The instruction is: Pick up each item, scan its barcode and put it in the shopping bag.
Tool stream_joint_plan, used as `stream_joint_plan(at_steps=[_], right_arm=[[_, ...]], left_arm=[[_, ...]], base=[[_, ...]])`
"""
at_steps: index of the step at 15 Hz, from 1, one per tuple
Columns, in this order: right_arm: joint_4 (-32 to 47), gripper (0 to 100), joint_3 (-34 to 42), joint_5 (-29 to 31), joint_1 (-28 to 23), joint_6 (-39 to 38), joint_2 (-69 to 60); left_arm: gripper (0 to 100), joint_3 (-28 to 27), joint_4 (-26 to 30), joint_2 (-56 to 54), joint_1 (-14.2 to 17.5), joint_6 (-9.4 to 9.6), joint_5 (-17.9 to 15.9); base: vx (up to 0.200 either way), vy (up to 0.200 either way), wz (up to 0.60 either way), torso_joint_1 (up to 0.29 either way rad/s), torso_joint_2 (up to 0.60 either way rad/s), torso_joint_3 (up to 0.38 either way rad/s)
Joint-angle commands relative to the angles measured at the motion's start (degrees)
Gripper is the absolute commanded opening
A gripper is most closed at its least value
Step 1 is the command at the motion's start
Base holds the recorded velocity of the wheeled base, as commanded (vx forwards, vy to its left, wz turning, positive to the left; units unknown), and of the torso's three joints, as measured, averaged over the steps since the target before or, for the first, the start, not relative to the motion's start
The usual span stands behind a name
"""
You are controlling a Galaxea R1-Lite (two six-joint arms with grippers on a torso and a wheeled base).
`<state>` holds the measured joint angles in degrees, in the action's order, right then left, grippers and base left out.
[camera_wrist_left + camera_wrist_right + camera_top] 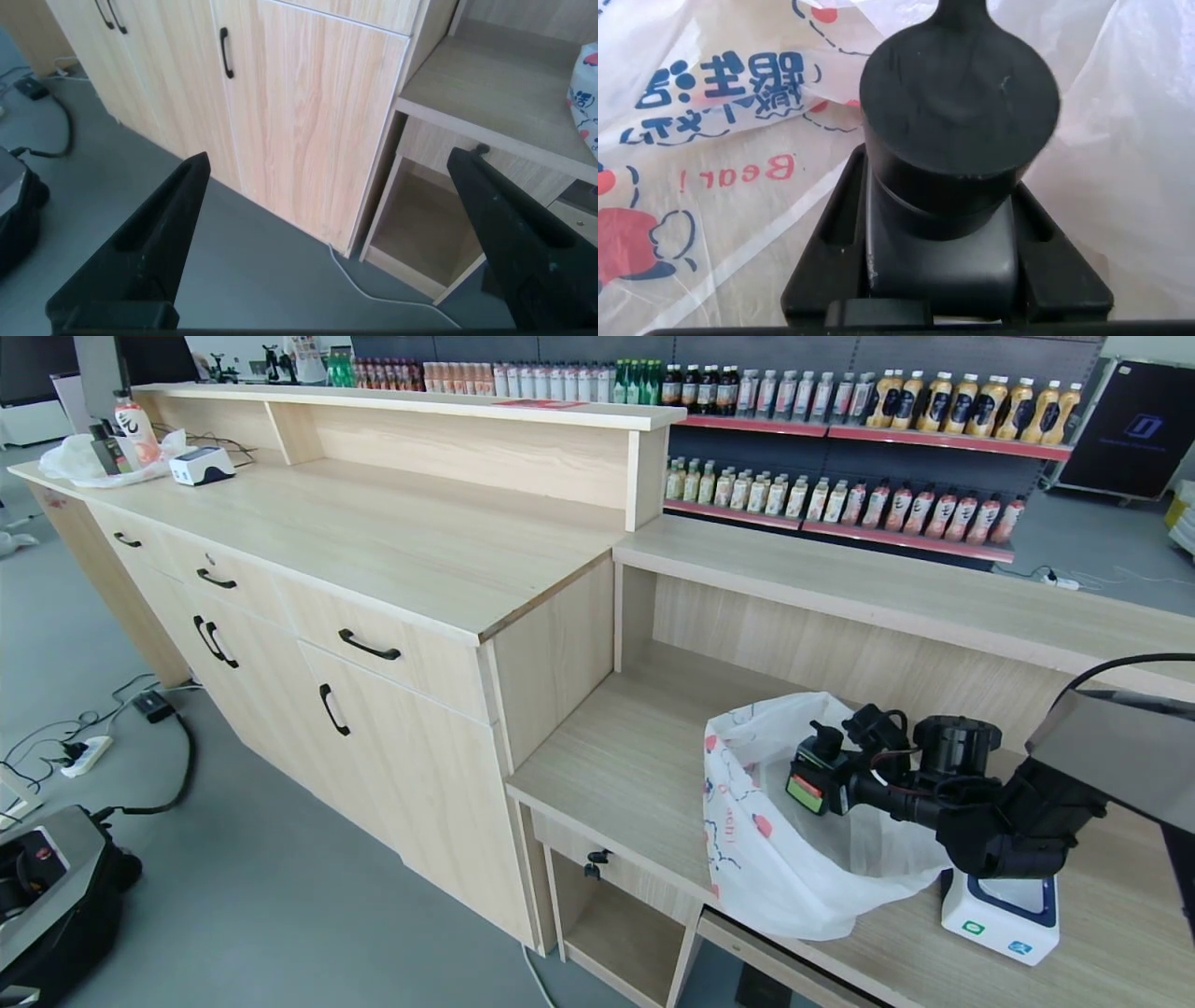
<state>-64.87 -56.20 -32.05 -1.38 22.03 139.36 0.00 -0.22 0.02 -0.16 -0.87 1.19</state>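
The right pincer [823, 773] is gripping a dark container [808, 790] with a round black top and a green and red label, its fingers closed on the container's sides. It is holding the container at the open mouth of the white shopping bag [775, 873]; whether the container is touching the plastic cannot be told. In the right wrist view the container's black top [957, 103] is standing between the sides of the pincer [943, 280], with the printed plastic of the bag [710, 140] lying behind it. The bag is sitting on the lower worktop [635, 775], just beside a white and blue scanner [1001, 917], which is resting under the right arm. The left pincer [329, 163] is hanging with its fingers [149, 252] spread wide and nothing between them, over the grey floor [271, 271] in front of the wooden cupboard doors [308, 112]. On the far end of the higher worktop [373, 537] a second scanner [201, 465] is lying beside another plastic bag [79, 462]. Shelves of bottles [840, 504] are standing behind.
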Motion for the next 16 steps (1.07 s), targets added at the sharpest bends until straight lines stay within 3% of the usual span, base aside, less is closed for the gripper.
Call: stream_joint_plan(at_steps=[1,6,10,14,16], right_arm=[[0.27,100,0.04,-0.03,-0.03,0.03,0.30],[1.23,100,0.39,-0.03,1.20,-4.01,-7.61],[15.21,100,4.08,-0.03,1.38,-4.63,-26.07],[30.68,100,13.04,0.06,-6.44,-2.25,-48.92],[38.24,100,15.42,2.69,-11.98,3.64,-58.68]], left_arm=[[100,0.00,-0.04,-0.02,-0.02,-0.01,0.04],[100,0.00,-0.04,-0.02,-0.02,-0.01,0.04],[100,0.00,-0.04,-0.02,-0.02,-0.01,0.04],[100,0.00,-0.04,-0.02,-0.02,-0.01,0.04],[100,0.00,-0.04,-0.02,-0.02,-0.01,0.04]], base=[[0.000,0.000,0.00,0.000,0.00,0.000],[0.000,0.000,0.00,0.000,0.00,0.000],[0.000,0.000,0.00,0.000,0.00,0.000],[0.000,0.000,0.00,0.000,0.00,0.000],[0.000,0.000,0.00,0.000,0.00,0.000]])
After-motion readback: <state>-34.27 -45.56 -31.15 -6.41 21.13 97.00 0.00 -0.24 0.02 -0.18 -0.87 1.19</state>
